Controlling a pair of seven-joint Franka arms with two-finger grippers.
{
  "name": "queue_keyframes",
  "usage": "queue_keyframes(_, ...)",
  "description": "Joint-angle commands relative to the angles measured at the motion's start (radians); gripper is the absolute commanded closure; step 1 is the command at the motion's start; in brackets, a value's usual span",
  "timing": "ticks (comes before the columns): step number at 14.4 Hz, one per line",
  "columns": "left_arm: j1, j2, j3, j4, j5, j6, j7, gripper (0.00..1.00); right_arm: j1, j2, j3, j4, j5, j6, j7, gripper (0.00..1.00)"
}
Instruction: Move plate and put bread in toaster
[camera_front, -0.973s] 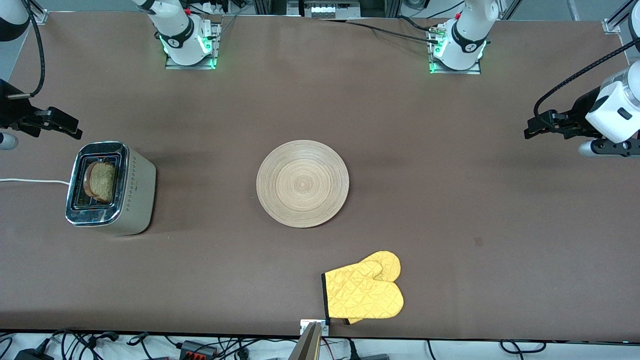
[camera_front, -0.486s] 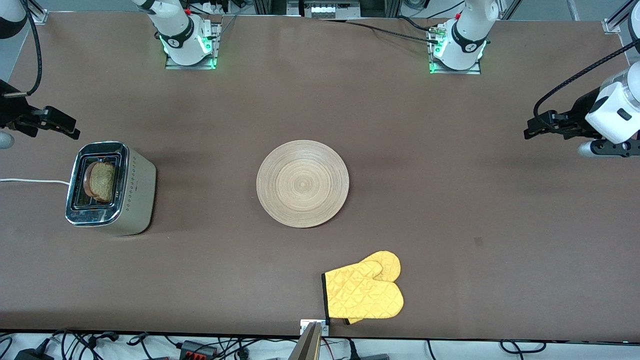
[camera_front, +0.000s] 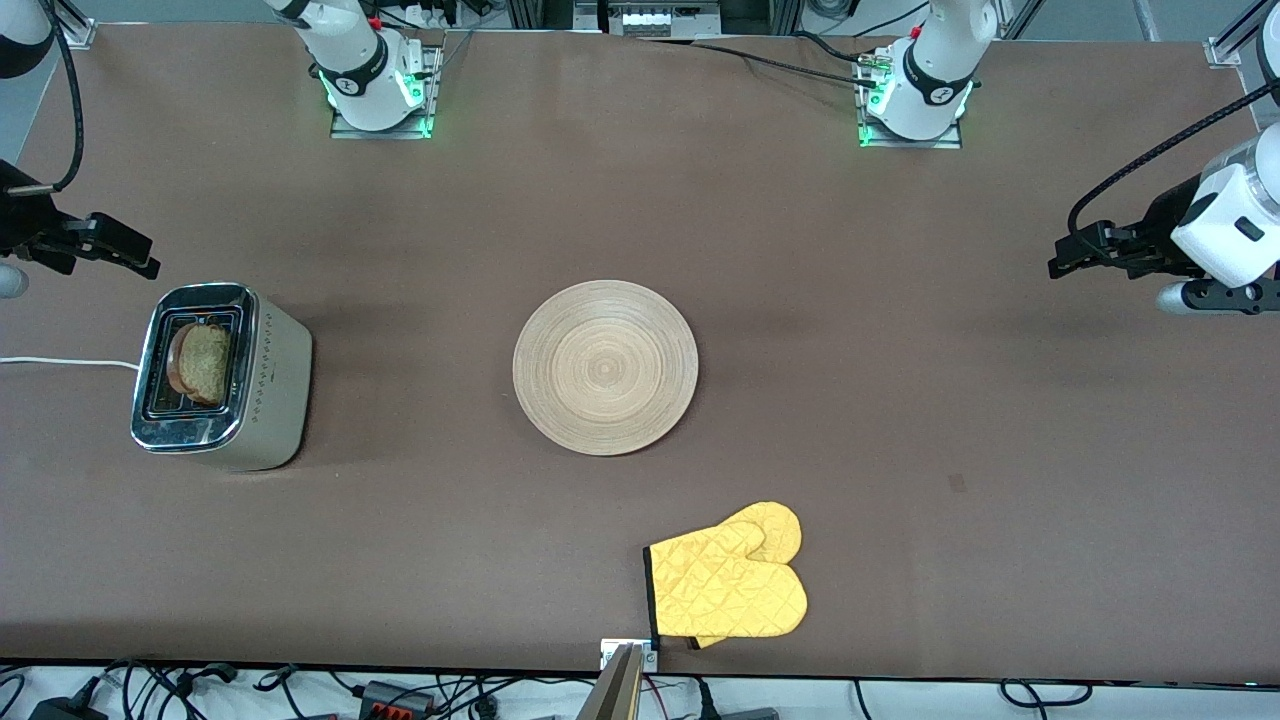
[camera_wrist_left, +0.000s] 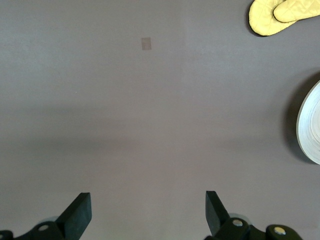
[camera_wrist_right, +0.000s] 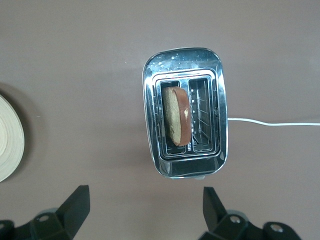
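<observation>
The round light-wood plate (camera_front: 605, 367) lies flat mid-table; its edge shows in the left wrist view (camera_wrist_left: 309, 125) and the right wrist view (camera_wrist_right: 9, 140). The chrome-topped toaster (camera_front: 218, 377) stands toward the right arm's end, white cord trailing off. The bread slice (camera_front: 203, 363) stands in one toaster slot, its top sticking out, also in the right wrist view (camera_wrist_right: 177, 122). My right gripper (camera_front: 135, 255) is open and empty, up in the air beside the toaster (camera_wrist_right: 184, 113). My left gripper (camera_front: 1062, 262) is open and empty, over bare table at the left arm's end.
A yellow quilted oven mitt (camera_front: 730, 585) lies near the table's front edge, nearer the front camera than the plate; it shows in the left wrist view (camera_wrist_left: 280, 16). A small mark (camera_front: 957, 484) is on the brown table.
My right gripper has stayed beside the toaster. The left arm, plate, bread and mitt have not moved.
</observation>
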Motion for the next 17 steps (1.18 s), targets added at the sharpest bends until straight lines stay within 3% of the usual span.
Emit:
queue_keyframes(1,0.004,0.012,-0.001,0.031,0.017,-0.020,0.004,0.00,-0.024,-0.013,0.021,-0.009,-0.002,0.001,-0.015,0.00)
queue_keyframes(17,0.003,0.014,-0.003,0.034,0.020,-0.026,0.007,0.00,-0.022,-0.024,0.022,-0.022,0.000,-0.022,-0.015,0.00)
